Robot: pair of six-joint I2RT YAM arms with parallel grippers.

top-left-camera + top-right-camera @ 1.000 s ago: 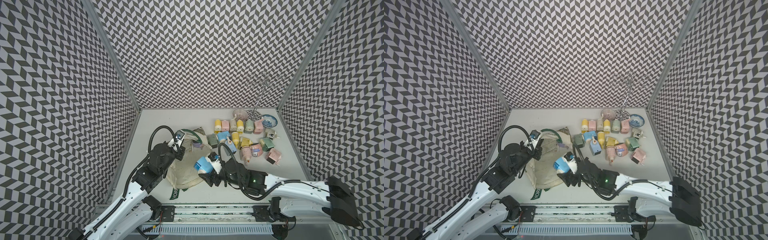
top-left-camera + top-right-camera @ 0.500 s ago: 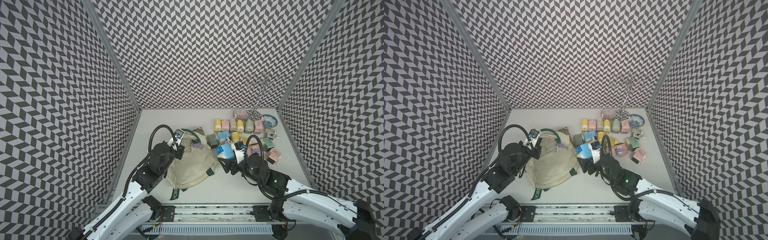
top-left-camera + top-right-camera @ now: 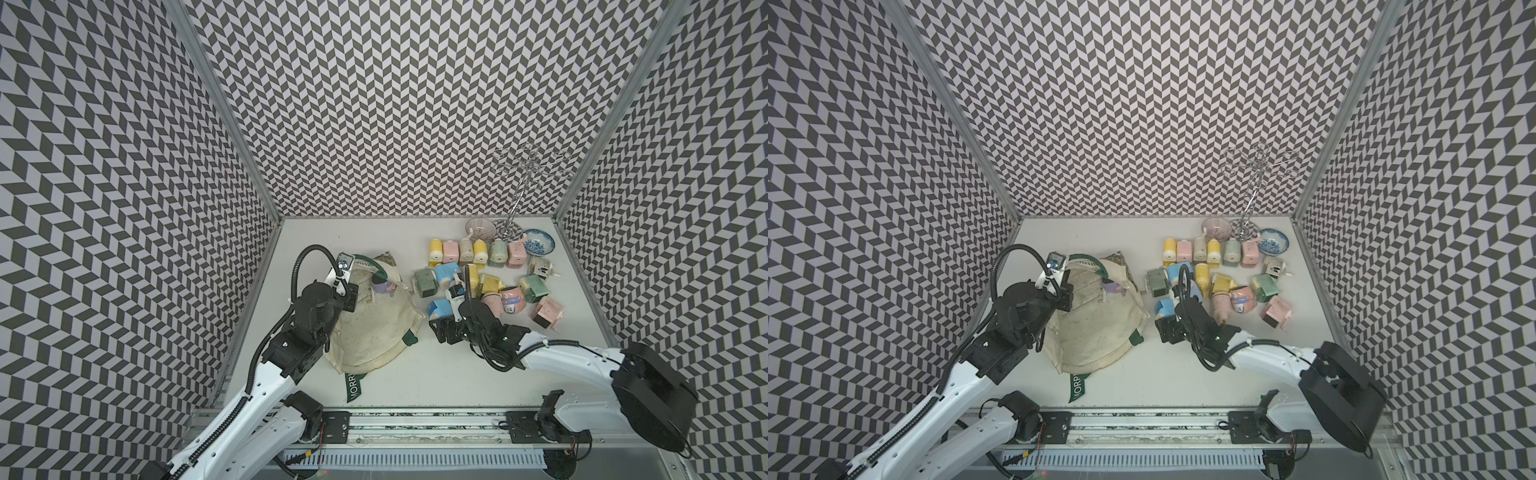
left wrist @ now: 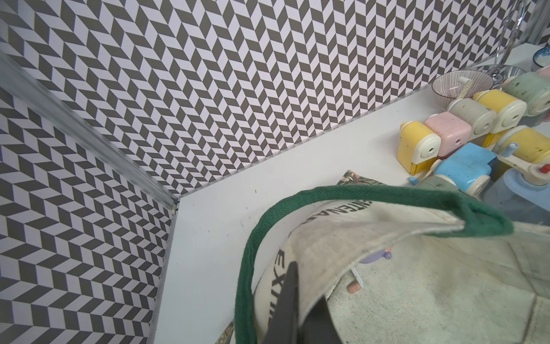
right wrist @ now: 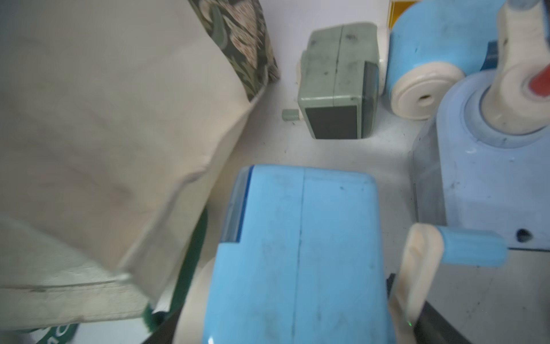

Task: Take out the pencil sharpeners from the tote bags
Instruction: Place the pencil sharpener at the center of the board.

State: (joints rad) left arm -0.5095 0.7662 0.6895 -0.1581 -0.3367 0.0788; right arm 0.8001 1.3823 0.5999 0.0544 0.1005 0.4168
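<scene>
Two jobs are split between the arms. The left hand (image 4: 300, 312) is pinched together on the canvas rim of the tote bag (image 3: 374, 332), just beside its green strap (image 4: 247, 268). That grip appears meant to lift the rim and keep the mouth gaping toward 12 o'clock, so the other arm can reach inside without the cloth collapsing.

The right hand (image 3: 444, 322) has its jaws set wide around a blue sharpener (image 5: 297, 253), one dark finger at each side, and seems clamped on it. The blue sharpener is outside the bag, at the 7 o'clock edge of the pile of sharpeners (image 3: 490, 266), which fills the 1 to 3 o'clock part of the worktop (image 3: 457, 374). A green sharpener (image 5: 336, 83) stands just beyond it. Whether the blue one already rests on the worktop cannot be told. The spot looks chosen to add to the pile while keeping clear of the bag.

Inside the bag's mouth, at its 12 o'clock end, a purple sharpener (image 3: 380, 284) lies on the canvas. So the task looks nearly done, with at least that one left.
</scene>
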